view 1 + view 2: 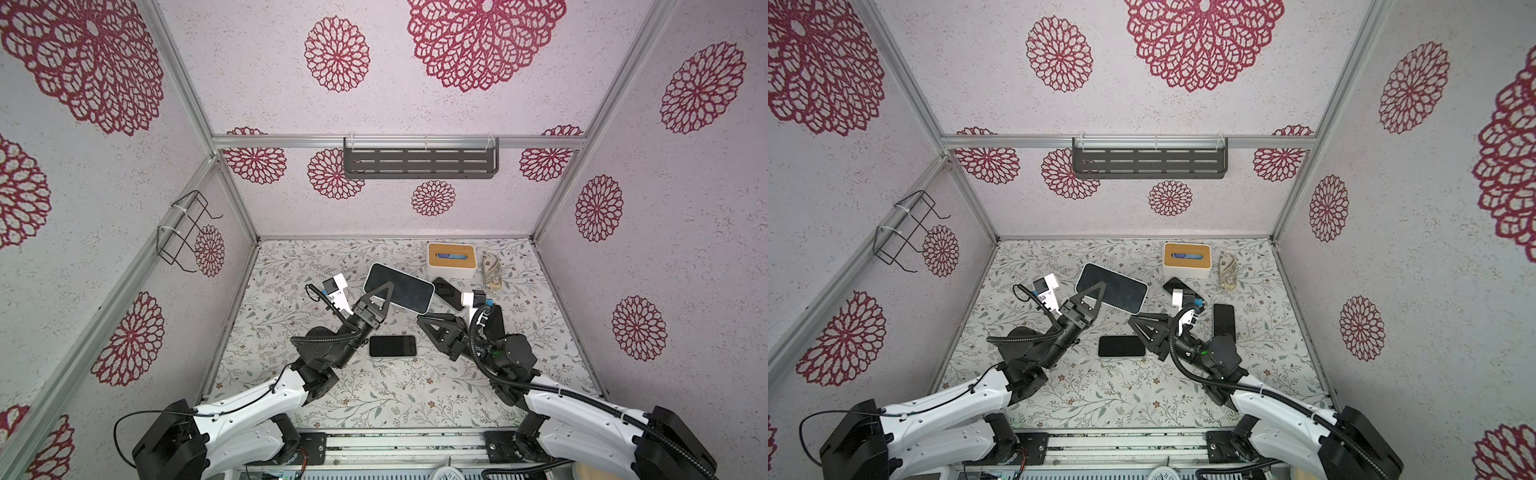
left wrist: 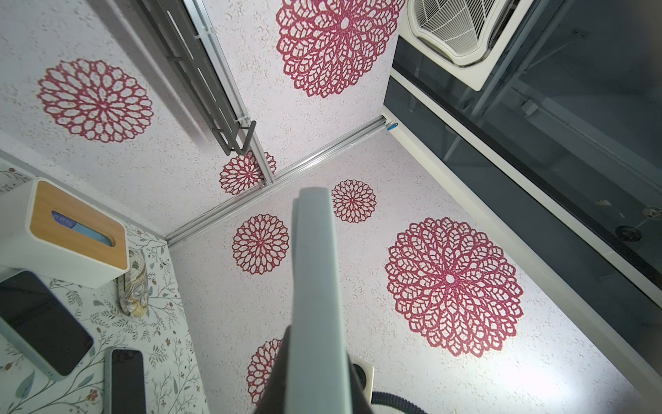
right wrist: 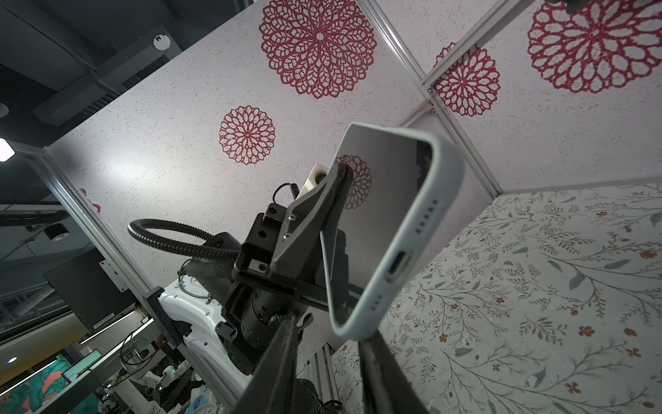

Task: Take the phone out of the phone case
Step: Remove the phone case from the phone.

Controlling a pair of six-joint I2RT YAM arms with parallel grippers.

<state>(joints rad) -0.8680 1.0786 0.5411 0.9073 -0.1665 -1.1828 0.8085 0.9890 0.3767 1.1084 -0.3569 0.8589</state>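
Note:
A phone (image 1: 399,286) with a dark screen sits inside a pale blue-grey phone case (image 3: 412,229) and is held tilted above the table. My left gripper (image 1: 386,287) is shut on one long side of it, one black finger (image 3: 322,200) lying across the screen. In the left wrist view only the case's edge (image 2: 315,279) shows between the jaws. My right gripper (image 3: 329,344) stands open just below the case's lower corner by the charging port, and one fingertip (image 3: 372,351) is at or touching that corner. Both top views show the right gripper (image 1: 1132,319) beside the raised phone (image 1: 1113,289).
Another phone (image 1: 392,346) lies flat between the arms. Two more dark phones (image 1: 446,291) (image 1: 1224,320) lie near the right arm. A white tissue box with a wooden lid (image 1: 451,259) and a patterned pouch (image 1: 492,272) stand at the back right. A grey shelf (image 1: 419,160) hangs on the back wall.

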